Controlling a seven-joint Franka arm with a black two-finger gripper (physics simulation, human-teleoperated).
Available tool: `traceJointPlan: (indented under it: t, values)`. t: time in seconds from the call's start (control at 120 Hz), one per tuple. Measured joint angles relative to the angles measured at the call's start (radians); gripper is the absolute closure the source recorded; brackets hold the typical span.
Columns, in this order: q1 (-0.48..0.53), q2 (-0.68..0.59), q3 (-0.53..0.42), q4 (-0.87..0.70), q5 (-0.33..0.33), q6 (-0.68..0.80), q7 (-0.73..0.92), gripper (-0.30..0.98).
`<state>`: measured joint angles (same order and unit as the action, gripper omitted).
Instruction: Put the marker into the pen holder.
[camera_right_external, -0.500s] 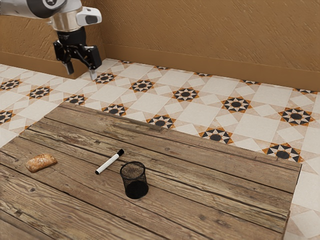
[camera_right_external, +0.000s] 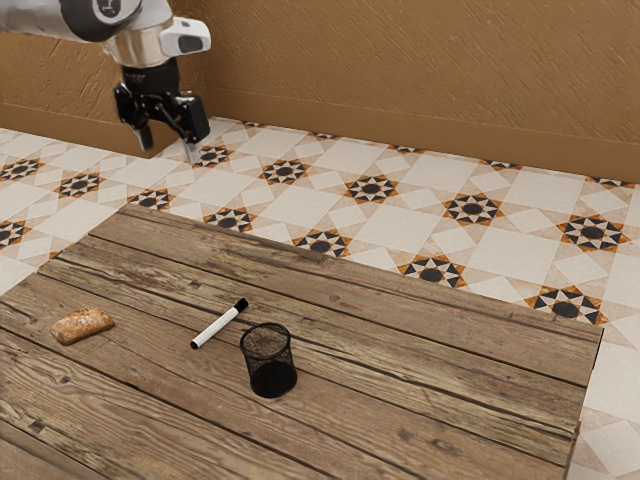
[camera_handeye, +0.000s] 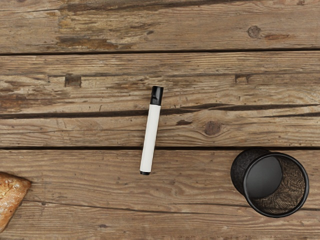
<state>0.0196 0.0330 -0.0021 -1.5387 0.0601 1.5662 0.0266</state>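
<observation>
Marker (camera_right_external: 218, 325) lies beside the pen holder (camera_right_external: 272, 377) on the tabletop (camera_right_external: 430, 400), lower left of centre in the exterior view, bread (camera_right_external: 84, 325) farther left, jaws apart at upper left

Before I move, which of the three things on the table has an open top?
The black mesh pen holder: it stands upright, its mouth facing up. The marker lies on its side; the bread has no opening.

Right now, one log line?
black two-finger gripper: open, raised | white black-capped marker: lying on wooden table | black mesh pen holder: upright, empty
</observation>
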Motion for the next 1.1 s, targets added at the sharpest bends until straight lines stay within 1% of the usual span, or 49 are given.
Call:
traceJointPlan:
  t: [0.075, 0.117, 0.15, 0.208, 0.267, 0.408, 0.542, 0.658, 0.742, 0.825, 0.975, 1.1]
  values:
    - [-0.058, 0.005, 0.041, -0.193, 0.006, 0.083, 0.001, 0.00]
    - [-0.072, 0.047, 0.055, -0.265, 0.005, 0.144, 0.003, 0.00]
    - [-0.062, 0.104, 0.060, -0.292, 0.000, 0.194, 0.004, 0.00]
    - [-0.011, 0.196, 0.064, -0.309, -0.014, 0.275, 0.006, 0.00]
    - [0.018, 0.267, 0.066, -0.304, -0.028, 0.345, 0.008, 0.00]
    - [0.031, 0.398, 0.065, -0.218, -0.040, 0.453, 0.016, 0.00]
    - [0.032, 0.439, 0.063, -0.193, -0.046, 0.511, 0.053, 0.00]
    - [0.035, 0.508, 0.058, -0.180, -0.056, 0.559, 0.088, 0.00]
    - [0.038, 0.534, 0.056, -0.163, -0.061, 0.581, 0.110, 0.02]
    - [0.039, 0.545, 0.056, -0.154, -0.066, 0.596, 0.128, 0.07]
    - [0.039, 0.547, 0.056, -0.152, -0.081, 0.612, 0.155, 0.22]
    - [0.039, 0.552, 0.056, -0.152, -0.092, 0.618, 0.172, 0.32]
